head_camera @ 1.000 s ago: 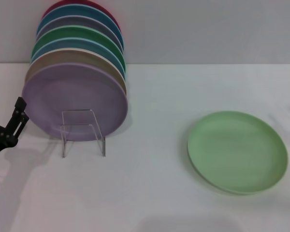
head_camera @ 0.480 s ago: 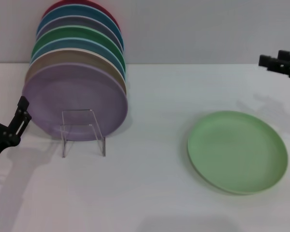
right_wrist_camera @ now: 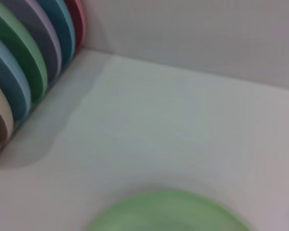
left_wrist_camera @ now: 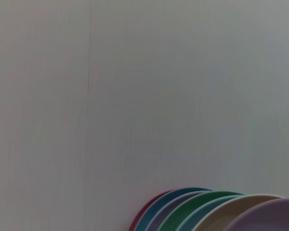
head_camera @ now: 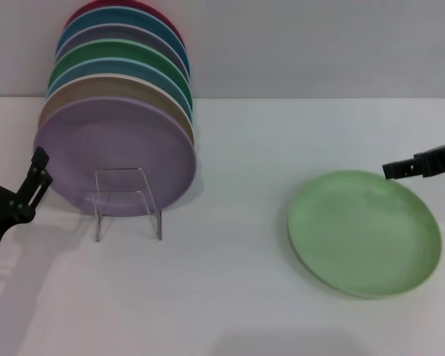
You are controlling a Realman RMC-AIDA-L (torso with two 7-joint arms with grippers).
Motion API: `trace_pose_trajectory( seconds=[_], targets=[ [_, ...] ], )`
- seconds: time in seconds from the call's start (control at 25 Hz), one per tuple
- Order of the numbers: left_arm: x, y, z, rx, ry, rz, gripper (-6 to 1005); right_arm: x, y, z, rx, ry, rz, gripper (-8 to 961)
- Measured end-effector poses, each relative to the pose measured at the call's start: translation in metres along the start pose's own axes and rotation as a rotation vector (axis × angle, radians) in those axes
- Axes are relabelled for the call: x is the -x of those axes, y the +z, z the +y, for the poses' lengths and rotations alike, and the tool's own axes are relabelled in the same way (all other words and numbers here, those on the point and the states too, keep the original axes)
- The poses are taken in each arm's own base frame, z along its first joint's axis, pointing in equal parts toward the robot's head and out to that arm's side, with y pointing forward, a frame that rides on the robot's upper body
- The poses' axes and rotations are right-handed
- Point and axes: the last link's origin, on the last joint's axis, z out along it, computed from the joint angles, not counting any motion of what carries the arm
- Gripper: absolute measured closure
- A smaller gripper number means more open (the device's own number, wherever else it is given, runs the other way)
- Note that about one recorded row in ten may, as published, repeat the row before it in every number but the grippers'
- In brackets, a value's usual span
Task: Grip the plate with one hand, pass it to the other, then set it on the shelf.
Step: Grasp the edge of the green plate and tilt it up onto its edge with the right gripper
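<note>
Two grippers in the head view, neither touching anything. White worktop (head_camera: 230, 297) carries everything. Biggest item: row of seven upright plates (head_camera: 115, 104) leaning in the metal wire shelf (head_camera: 126, 204) near the worktop's back left corner, lilac plate (head_camera: 111, 152) at the front, then tan, blue, darker green, grey-purple, blue, red behind. Shelf's U-shaped front bracket stands in front of the lilac plate, much narrower than it. The light-green plate (head_camera: 363, 233) lies flat toward the worktop's right edge, well apart from the shelf, nothing on it. Left gripper (head_camera: 15, 189) sits at the worktop's left edge, just beside the lilac plate, fingers pointing up and tilted toward the rack, spread apart, holding nothing. Right gripper (head_camera: 391, 170) reaches in from the right edge, tilted well downward, tip over the far rim of the light-green plate, contact not clear; how far open it is, cannot tell. Right wrist view: light-green plate (right_wrist_camera: 168, 211) below, plate row (right_wrist_camera: 24, 62) at one side. Left wrist view: mostly wall, plate tops (left_wrist_camera: 216, 211) only.
</note>
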Motion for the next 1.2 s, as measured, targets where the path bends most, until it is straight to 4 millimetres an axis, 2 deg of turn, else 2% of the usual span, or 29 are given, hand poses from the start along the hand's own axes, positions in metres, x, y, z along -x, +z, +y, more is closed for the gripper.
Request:
trace_pose_trajectory(
  seconds=[0.52, 0.88, 1.2],
  targets=[
    [0.0, -0.001, -0.001, -0.002, 0.0, 0.001, 200, -0.011, 0.01, -0.002, -0.082, -0.028, 0.067, 291],
    [0.0, -0.005, -0.008, -0.045, -0.007, 0.004, 200, -0.021, 0.015, -0.004, -0.076, 0.001, 0.094, 290],
    [0.001, -0.006, -0.011, -0.06, -0.007, 0.001, 200, -0.03, 0.029, -0.003, -0.047, 0.028, 0.146, 299]
  ],
)
